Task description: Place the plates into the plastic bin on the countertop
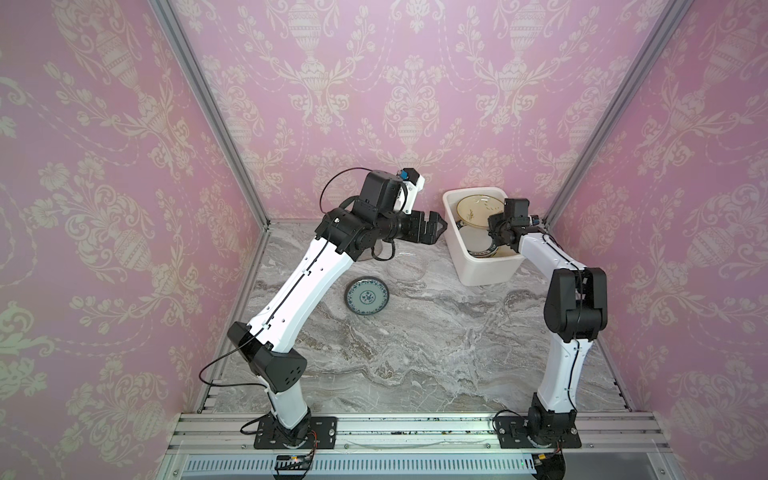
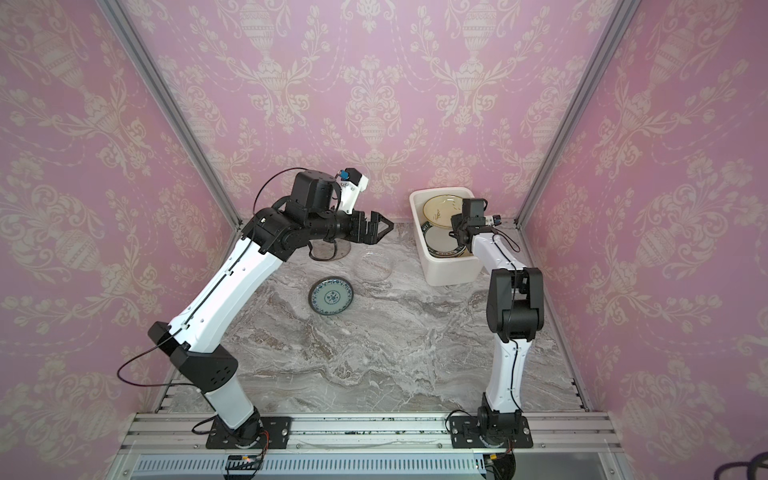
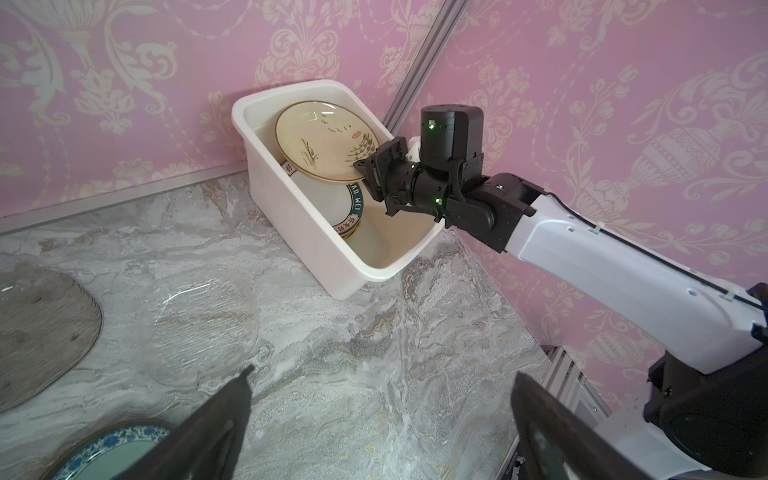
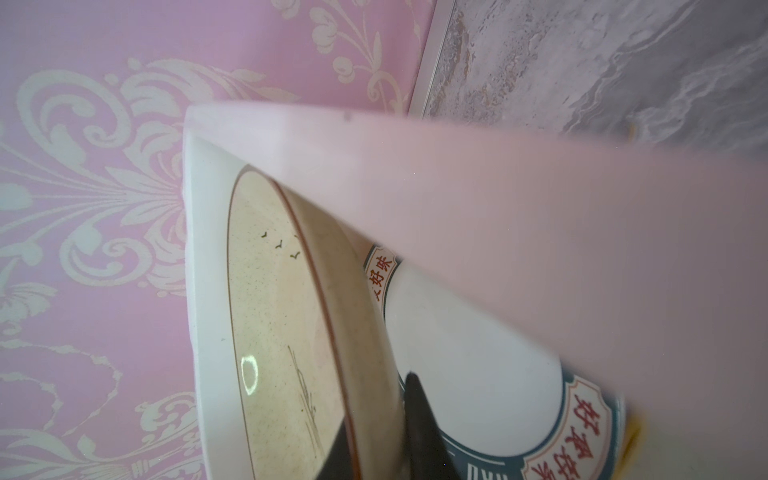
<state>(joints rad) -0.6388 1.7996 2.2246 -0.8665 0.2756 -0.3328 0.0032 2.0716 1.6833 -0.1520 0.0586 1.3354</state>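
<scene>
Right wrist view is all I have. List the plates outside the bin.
Observer: Three lie on the countertop: teal plate, clear plate and smoky plate.
Operator: Report the left gripper.
Observer: The left gripper is open and empty, above the countertop beside the bin.
Operator: Describe my grip from outside.
Observer: The right gripper pinches the cream plate by its rim. The plate leans tilted at the bin's far end.
</scene>
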